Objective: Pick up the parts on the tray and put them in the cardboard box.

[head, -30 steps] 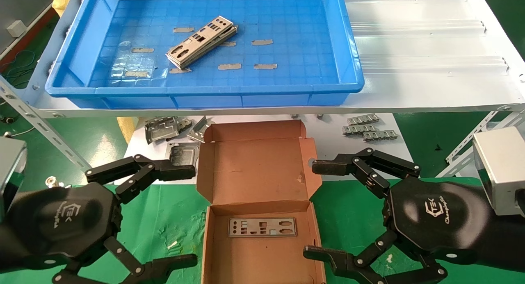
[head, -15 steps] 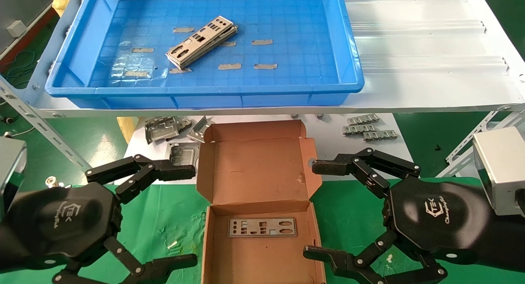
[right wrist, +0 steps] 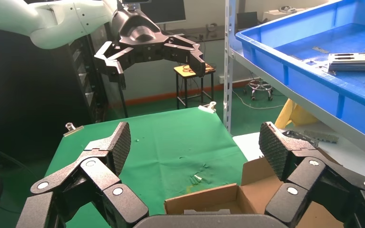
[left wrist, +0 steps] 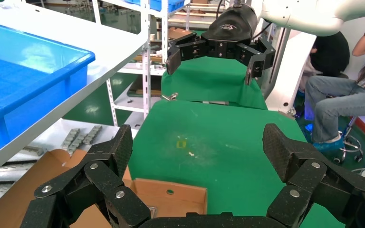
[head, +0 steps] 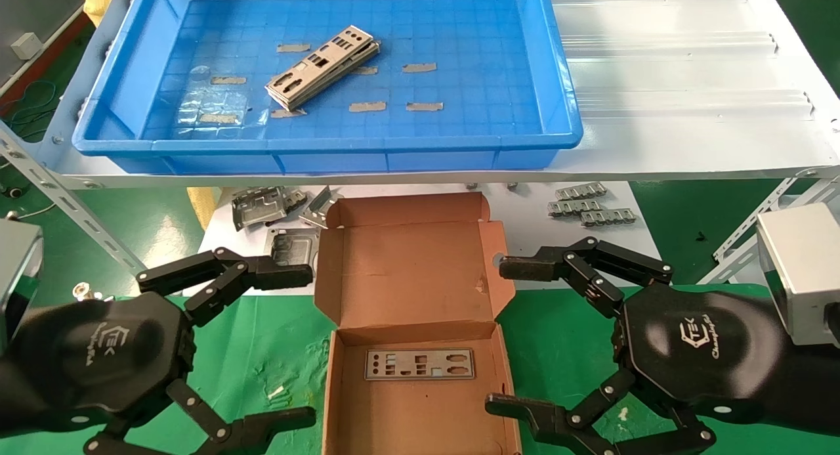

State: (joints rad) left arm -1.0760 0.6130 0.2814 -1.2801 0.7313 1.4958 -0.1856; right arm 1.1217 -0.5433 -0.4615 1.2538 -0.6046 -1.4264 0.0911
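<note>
Here both end effectors, left (head: 312, 340) and right (head: 492, 333), wide apart, empty; flanking cardboard box (head: 410, 271)

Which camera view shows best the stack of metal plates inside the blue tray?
The head view: it looks down on the stack of plates in the tray, cut-outs visible. The right wrist view shows the stack only edge-on. The left wrist view shows no plates.

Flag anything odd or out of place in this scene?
Nothing stands out. One part lies flat in the cardboard box; the remaining parts sit stacked askew in the tray. Left gripper and right gripper flank the box, open and empty.
</note>
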